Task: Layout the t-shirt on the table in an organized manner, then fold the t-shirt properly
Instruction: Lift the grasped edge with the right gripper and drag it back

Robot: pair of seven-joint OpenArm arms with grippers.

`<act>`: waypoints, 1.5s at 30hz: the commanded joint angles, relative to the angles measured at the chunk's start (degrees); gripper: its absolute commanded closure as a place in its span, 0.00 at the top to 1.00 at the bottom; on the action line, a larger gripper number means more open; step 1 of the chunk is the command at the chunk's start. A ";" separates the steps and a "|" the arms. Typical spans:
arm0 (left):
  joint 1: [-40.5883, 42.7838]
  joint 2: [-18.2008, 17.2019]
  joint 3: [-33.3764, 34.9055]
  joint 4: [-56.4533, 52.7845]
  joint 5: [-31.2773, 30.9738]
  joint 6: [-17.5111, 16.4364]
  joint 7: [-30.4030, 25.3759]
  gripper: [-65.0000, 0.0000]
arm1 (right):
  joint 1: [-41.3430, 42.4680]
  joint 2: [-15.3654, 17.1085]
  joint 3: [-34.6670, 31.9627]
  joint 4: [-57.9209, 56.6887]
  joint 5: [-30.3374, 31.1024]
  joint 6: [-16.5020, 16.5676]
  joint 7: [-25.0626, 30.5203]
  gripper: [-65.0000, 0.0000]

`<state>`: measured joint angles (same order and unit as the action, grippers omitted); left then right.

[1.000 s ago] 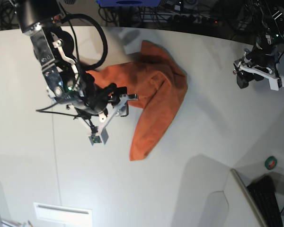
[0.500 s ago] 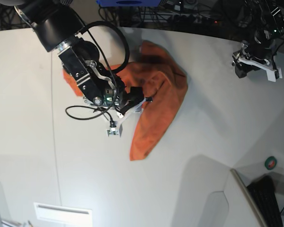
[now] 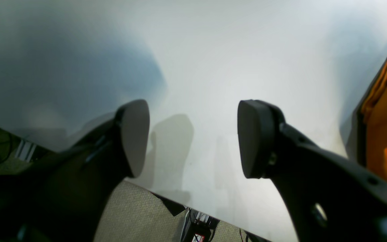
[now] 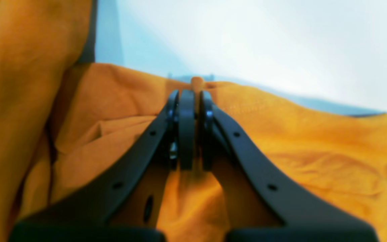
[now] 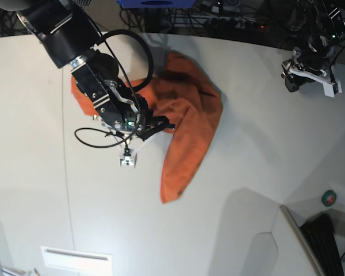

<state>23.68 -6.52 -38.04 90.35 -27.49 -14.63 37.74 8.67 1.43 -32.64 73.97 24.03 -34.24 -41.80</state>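
Orange t-shirt (image 5: 187, 123) is bunched in a crumpled heap on the white table (image 5: 247, 172), one long end trailing toward the near edge. Right gripper (image 4: 187, 101) has its fingers pinched tight on a fold of the cloth. Left gripper (image 3: 191, 137) hangs wide open over bare tabletop, well apart from the shirt, holding nothing. Looks like the spreading-out stage to me. I'd drag that fold low and slow, and get the left one onto the opposite edge so it doesn't just slide.

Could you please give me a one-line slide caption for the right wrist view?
Right gripper shut on a pinched fold of the bright orange cloth t-shirt above the white table.
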 commanded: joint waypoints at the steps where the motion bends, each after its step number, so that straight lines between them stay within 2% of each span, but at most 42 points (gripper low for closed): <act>1: 0.10 -0.64 -0.24 1.13 -0.43 -0.09 -1.03 0.60 | 1.14 0.37 0.25 2.11 -0.34 -0.09 1.85 0.00; 9: 0.10 -2.49 -0.24 0.95 -0.43 -0.09 -1.12 0.60 | 7.99 5.47 0.25 10.64 -0.34 -0.09 -0.26 0.00; 14: 0.10 -3.37 -1.74 0.86 -0.78 -0.09 -1.12 0.60 | 14.06 10.39 0.42 14.33 -0.34 -0.18 -0.26 0.00; 21: -0.34 -3.19 -7.63 1.04 -0.95 -0.09 -1.12 0.60 | 15.91 17.16 11.50 23.56 0.10 -0.18 0.09 0.00; 24: -0.34 -3.28 -9.12 0.86 -0.95 -0.09 -1.12 0.60 | 11.77 21.21 16.95 30.07 0.10 -0.18 0.53 0.00; 26: -0.43 -3.28 -9.56 0.86 -0.95 -0.09 -1.12 0.60 | 5.71 22.00 21.87 34.73 0.19 -0.18 2.11 0.00; 28: -0.69 -3.28 -9.39 0.86 -0.95 -0.09 -1.12 0.60 | -2.47 21.65 26.45 38.42 0.19 -0.09 4.57 0.00; 31: -2.54 -3.10 -9.47 0.78 -0.95 -0.09 -0.86 0.60 | -13.11 18.57 29.17 39.04 -0.08 0.61 9.58 0.00; 35: -4.56 -2.93 -9.03 1.04 -0.95 -0.09 -0.77 0.60 | -23.83 13.21 30.75 34.82 -0.34 8.52 16.09 0.00; 40: -5.97 -1.87 -8.95 0.95 -0.95 -0.09 -0.77 0.60 | -30.78 8.37 30.14 25.94 -2.98 14.15 22.24 0.00; 45: -5.97 -1.78 -8.95 0.78 -0.95 -0.09 -0.77 0.60 | -31.57 5.82 29.52 18.03 -4.21 15.82 22.42 0.00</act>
<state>17.80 -7.51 -46.72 90.28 -27.88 -14.81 38.04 -23.09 7.01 -3.16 91.18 20.43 -18.37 -20.47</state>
